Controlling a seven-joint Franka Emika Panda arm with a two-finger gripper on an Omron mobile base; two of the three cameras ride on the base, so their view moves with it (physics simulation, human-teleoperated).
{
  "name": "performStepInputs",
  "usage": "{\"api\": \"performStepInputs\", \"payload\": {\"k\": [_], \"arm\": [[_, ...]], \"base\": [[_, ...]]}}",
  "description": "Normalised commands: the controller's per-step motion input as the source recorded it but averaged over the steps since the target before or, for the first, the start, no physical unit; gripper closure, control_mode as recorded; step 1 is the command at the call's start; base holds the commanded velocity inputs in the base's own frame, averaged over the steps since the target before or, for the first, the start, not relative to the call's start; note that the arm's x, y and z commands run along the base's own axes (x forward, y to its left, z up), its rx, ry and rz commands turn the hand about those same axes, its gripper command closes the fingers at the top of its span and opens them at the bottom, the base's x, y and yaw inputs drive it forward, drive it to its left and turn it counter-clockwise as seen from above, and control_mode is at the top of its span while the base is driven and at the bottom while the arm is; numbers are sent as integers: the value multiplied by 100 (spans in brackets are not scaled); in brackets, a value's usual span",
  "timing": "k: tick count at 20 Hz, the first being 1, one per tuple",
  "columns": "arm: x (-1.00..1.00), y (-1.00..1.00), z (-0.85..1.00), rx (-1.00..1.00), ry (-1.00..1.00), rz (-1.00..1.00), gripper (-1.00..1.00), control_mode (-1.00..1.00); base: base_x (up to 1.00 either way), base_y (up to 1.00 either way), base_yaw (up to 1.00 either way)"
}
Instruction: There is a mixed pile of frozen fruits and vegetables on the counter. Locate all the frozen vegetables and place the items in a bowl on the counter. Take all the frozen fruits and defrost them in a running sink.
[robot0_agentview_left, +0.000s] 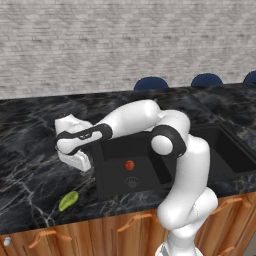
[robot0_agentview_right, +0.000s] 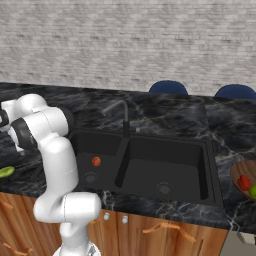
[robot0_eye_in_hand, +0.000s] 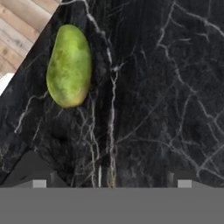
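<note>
Hovering over the black marble bench left of the sink, fingers spread wide and holding nothing, tips apart at the bottom of the hand view with bare marble between them. Lying off to the upper left of those tips there, well clear of the gap: the yellow-green oblong, one of the frozen fruits, flat on the bench close to its front edge, wooden floor planks showing just past it. Running roughly up and down in the hand view, its long axis, tilted only slightly, so roughly across the line between the two tips; probably suiting a pinch across the narrow waist without much roll of the wrist. Seen from the left base view, resting below and left of the hand, toward the bench's front lip, same oblong. Needing, by that reading, a shift of the hand toward the bench's front edge to centre the fruit between the tips before any descent. Sitting in the sink's left basin by the drain, the red-orange ball. Resting in a wooden bowl at the far right of the bench, a red chunk and a green ball
</note>
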Motion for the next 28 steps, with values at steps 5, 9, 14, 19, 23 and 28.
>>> {"api": "performStepInputs", "payload": {"k": [5, 9, 14, 19, 23, 28], "arm": [[-10, 8, 2, 2, 1, 4, -100, -100], [-39, 31, 0, 4, 2, 4, -100, -100], [-39, 9, -1, 5, 11, 7, -100, -100], [-19, 4, 0, 0, 7, 12, -100, -100], [-38, 11, -3, -1, 7, 2, -100, -100], [-44, -4, -5, 0, 7, 0, -100, -100]], "base": [[0, 0, 0], [0, 0, 0], [0, 0, 0], [0, 0, 0], [0, 0, 0], [0, 0, 0]]}}
